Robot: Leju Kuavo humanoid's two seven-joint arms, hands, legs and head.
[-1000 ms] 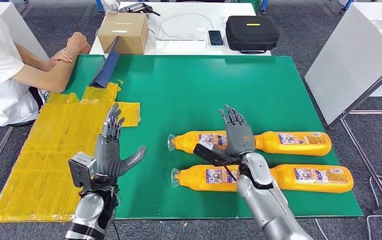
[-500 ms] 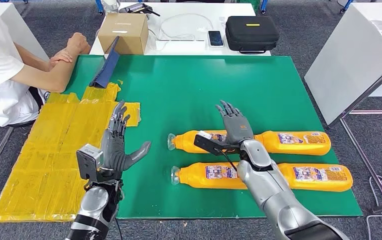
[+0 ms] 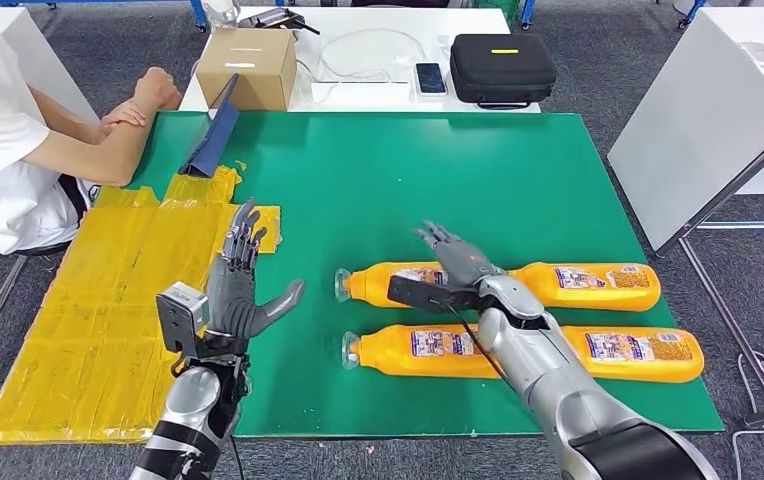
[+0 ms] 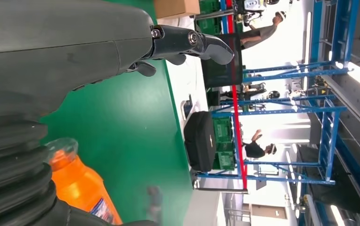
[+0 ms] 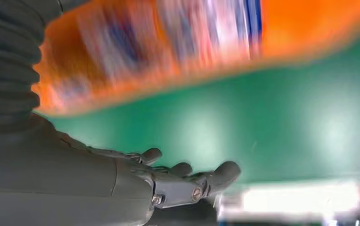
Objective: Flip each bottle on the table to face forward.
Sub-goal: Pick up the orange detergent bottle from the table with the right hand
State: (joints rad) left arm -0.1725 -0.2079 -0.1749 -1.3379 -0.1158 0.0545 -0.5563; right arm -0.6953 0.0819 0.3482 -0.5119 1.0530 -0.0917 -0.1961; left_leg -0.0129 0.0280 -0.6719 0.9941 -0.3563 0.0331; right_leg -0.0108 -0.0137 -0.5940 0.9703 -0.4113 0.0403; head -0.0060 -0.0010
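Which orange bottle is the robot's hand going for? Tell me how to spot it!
Look at the green table. Two orange bottles lie side by side near its front right. It's the farther bottle, the one under the robot's right hand; the nearer bottle has no hand over it.

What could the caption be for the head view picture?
Right hand reaches over the far orange bottle; left hand open.

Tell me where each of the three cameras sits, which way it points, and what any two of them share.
Head view: high on the robot, looking forward and down at the green table; both arms enter from below, left hand open, right hand over the far bottle.
Left wrist view: behind the left hand, looking across the table toward the black case.
Right wrist view: behind the right hand, close beside a blurred orange bottle.
Shared: head and left wrist views both show the black case.
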